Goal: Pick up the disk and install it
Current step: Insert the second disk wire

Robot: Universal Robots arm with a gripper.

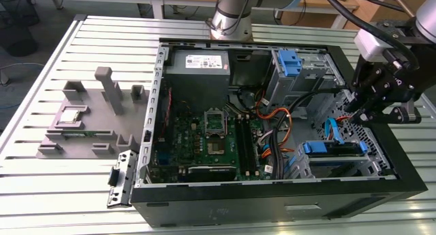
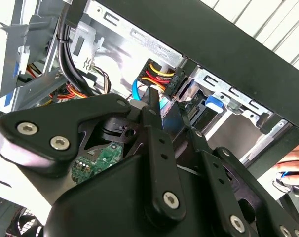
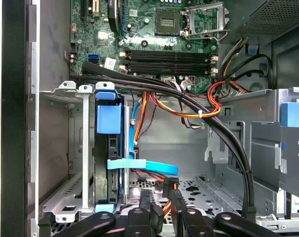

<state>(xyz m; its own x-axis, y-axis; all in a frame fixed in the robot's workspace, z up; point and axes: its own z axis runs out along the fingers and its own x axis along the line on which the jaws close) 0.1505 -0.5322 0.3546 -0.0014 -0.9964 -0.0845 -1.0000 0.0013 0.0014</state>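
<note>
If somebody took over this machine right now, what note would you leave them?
Gripper: inside the case, low beside the drive cage, among the cables; open or shut can't be told.
Disk: standing in the cage in its blue carrier, not in the gripper.
Done: disk picked up and slotted into the cage.
Left: whether it is fully seated and cabled can't be told.

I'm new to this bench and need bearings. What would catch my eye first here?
The open computer case lies on the slatted table, its green circuit board bare. The black pincer hangs over the drive cage at the exterior view's right, where the disk in its blue bracket stands in a slot. A grey holder sits left of the case.
</note>
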